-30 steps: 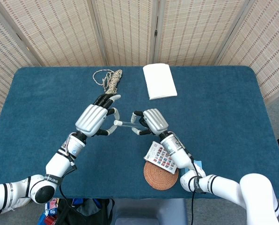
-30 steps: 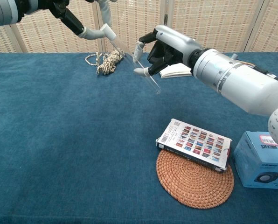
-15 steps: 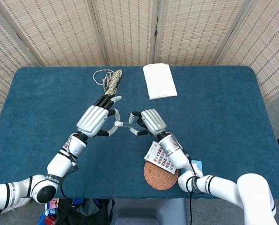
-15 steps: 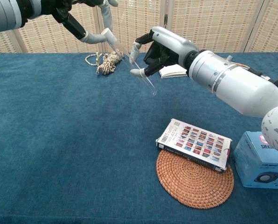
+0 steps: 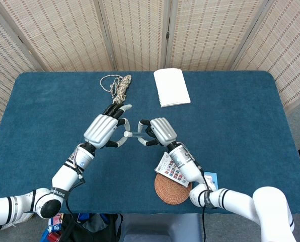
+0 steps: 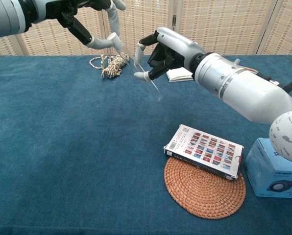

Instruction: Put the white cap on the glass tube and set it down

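Above the middle of the blue table my right hand [image 5: 158, 131] [image 6: 168, 51] pinches a clear glass tube [image 6: 147, 81] that slants down to the right. At the tube's upper left end sits the white cap [image 5: 127, 134] [image 6: 116, 41]. My left hand [image 5: 103, 129] [image 6: 82, 14] holds that cap between thumb and finger, its other fingers spread. The two hands face each other with the tube between them, well above the cloth.
A coiled rope [image 5: 119, 86] [image 6: 110, 64] and a white notepad [image 5: 171, 87] lie at the back. A printed card box [image 6: 205, 151] rests on a woven coaster [image 6: 205, 190] at the front right, with a blue box [image 6: 274, 167] beside it.
Both hands have barely moved, with the tube and cap still joined between them; the grips look the same.
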